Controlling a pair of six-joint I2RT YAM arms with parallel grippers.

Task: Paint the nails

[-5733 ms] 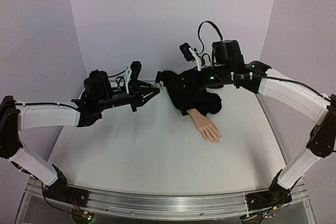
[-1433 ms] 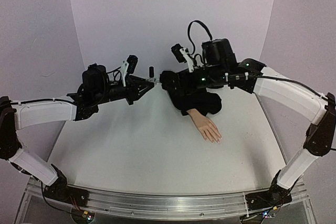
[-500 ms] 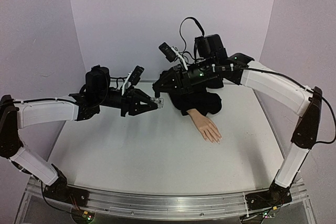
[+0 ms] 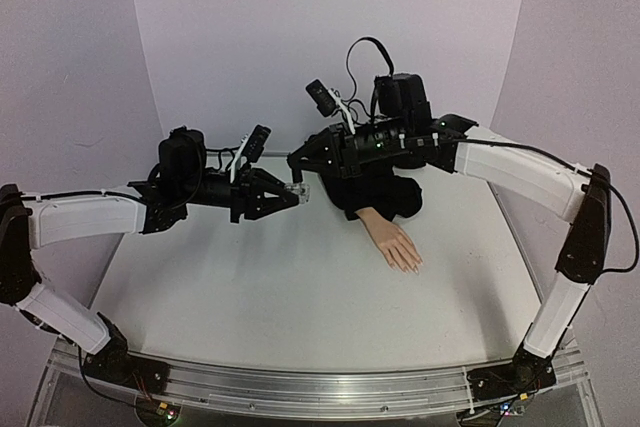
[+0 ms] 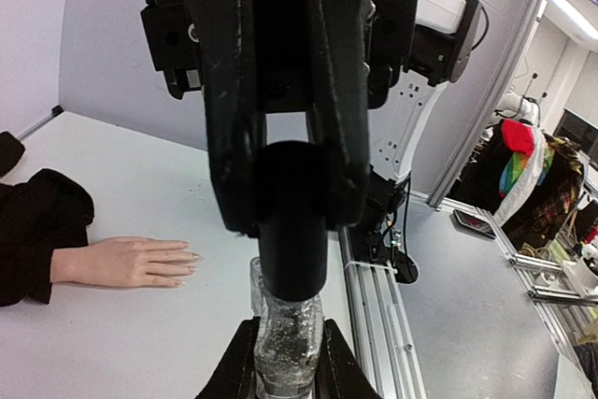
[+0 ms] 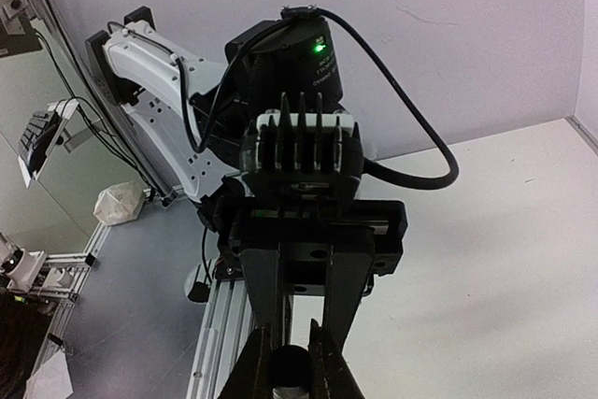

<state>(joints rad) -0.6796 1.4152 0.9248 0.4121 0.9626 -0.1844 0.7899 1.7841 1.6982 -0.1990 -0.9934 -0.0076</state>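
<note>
Top external: mannequin hand (image 4: 398, 244) on white table (image 4: 250, 287), lilac walls (image 4: 300, 27).

A peach hand (image 4: 398, 244) with pale glossy nails (image 5: 193, 257) wears a black sleeve (image 4: 375, 192) on the white bench (image 4: 250, 297); the bottle (image 5: 285, 345) is clear, its cap (image 5: 292, 259) black.

You're looking at two arms with two grippers, the left gripper (image 4: 291, 196) and the right gripper (image 4: 296, 161). There's one mannequin hand (image 4: 398, 244) in one black sleeve (image 4: 375, 187), and its nails (image 5: 194, 256) are plain for you to see. Add one clear bottle (image 5: 285, 335) with one dark cap (image 5: 292, 231), both held above one table (image 4: 250, 287).
</note>
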